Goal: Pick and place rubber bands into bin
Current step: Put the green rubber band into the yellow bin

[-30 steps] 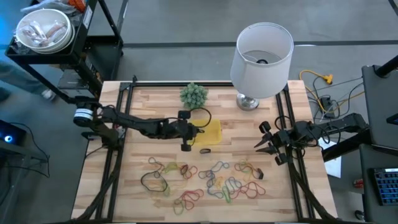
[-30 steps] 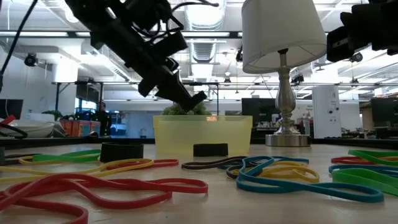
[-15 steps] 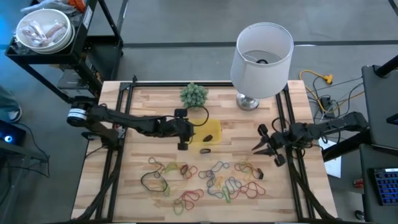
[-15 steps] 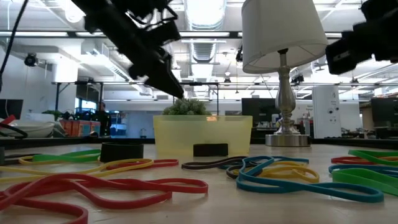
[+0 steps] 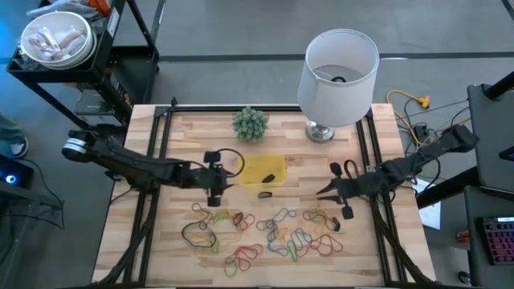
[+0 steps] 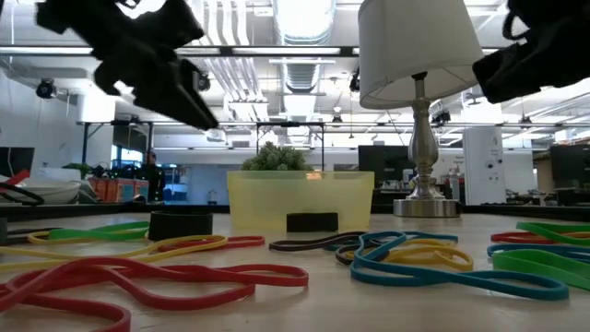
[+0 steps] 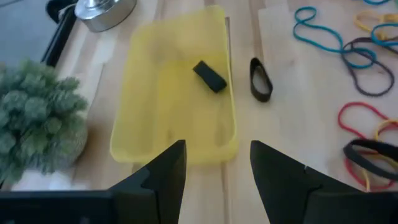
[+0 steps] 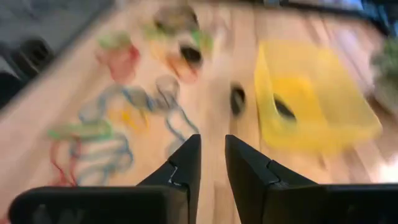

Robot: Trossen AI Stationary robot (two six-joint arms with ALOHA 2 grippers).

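Observation:
The yellow bin [image 5: 259, 168] sits on the table in front of the plant, with one black rubber band [image 7: 209, 76] lying inside it. Another black band [image 7: 261, 79] lies on the wood just beside it. Many coloured rubber bands [image 5: 273, 233] are scattered on the near half of the table. My left gripper [image 5: 215, 180] hovers left of the bin, open, with nothing between its fingers [image 7: 217, 149]. My right gripper [image 5: 325, 191] hangs right of the bin, above the bands' far right end, its fingers [image 8: 212, 146] a narrow gap apart and holding nothing.
A small green plant [image 5: 250, 122] and a lamp with a white shade [image 5: 338, 66] stand along the far edge. Black rails run down both sides of the table. A white bowl [image 5: 56, 40] sits on a stand off the far left corner.
My left gripper has drawn back from above the bin toward the table's left edge, and a black band now lies in the bin where it was. My right gripper has moved a little toward the near left, closer to the bands.

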